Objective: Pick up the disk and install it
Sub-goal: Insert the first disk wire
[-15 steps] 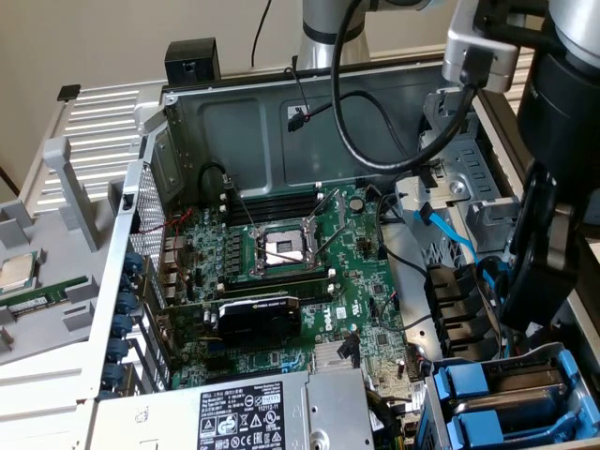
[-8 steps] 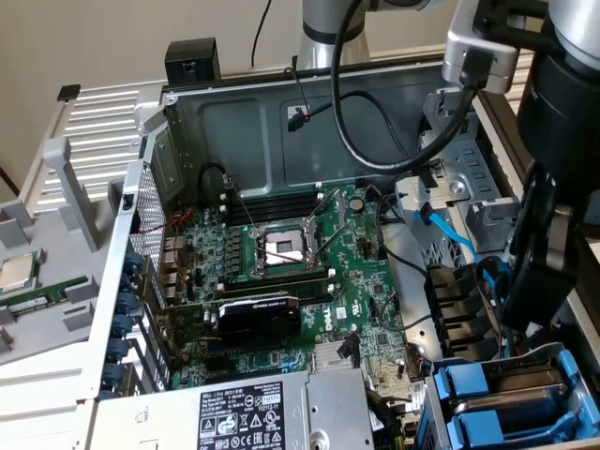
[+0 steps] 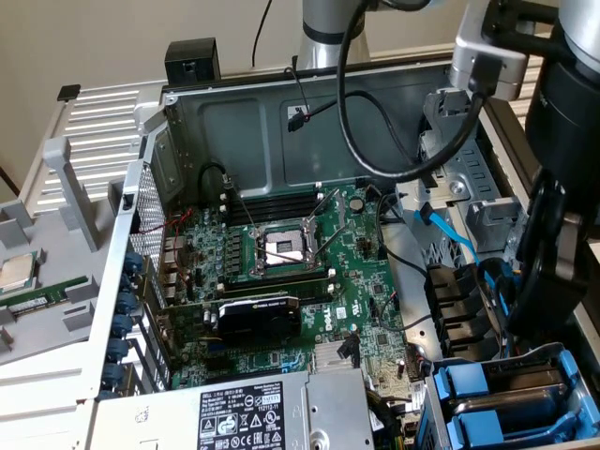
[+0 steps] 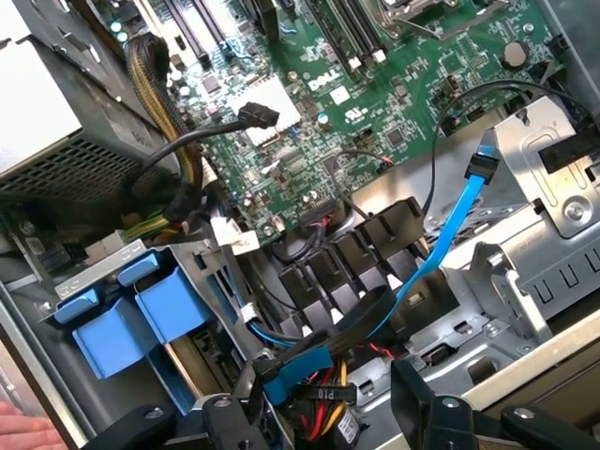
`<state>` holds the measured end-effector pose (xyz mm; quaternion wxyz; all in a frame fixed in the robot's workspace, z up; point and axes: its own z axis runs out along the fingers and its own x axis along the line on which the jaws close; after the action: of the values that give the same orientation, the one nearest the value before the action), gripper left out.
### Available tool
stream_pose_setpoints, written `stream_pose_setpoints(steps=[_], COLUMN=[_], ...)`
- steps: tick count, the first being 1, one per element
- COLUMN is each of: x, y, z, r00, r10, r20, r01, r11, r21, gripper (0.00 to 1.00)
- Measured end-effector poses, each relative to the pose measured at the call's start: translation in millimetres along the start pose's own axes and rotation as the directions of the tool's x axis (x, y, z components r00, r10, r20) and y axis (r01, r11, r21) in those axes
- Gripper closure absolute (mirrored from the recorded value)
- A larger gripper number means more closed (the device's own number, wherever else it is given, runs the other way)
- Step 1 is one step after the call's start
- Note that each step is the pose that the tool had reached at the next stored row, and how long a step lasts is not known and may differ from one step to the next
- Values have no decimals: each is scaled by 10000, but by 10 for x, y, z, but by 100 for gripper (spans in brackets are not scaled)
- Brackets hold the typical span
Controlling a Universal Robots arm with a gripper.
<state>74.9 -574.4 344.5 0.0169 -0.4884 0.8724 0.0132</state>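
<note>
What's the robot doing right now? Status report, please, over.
Gripper open, empty. Two blue disk carriers side by side, untouched. Blue cable and black leads strung below the jaws.

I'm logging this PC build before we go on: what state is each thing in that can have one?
Grey metal computer case: open, side panel off.
Black two-finger gripper: open, empty.
Two bright blue plastic drive carriers: slid into the drive cage.
Flat blue data cable: one end unplugged.
Silver processor socket: levers raised.
</note>
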Motion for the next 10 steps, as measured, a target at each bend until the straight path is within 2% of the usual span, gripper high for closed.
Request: stream_pose_setpoints(steps=[6,10], x=[62,46], y=[-68,-105], z=[-4,-16], r00=[10000,10000], r10=[7,8], r20=[-6,-18], r01=[-7,-8], r11=[10000,10000], r21=[-9,-27], gripper=[35,35])
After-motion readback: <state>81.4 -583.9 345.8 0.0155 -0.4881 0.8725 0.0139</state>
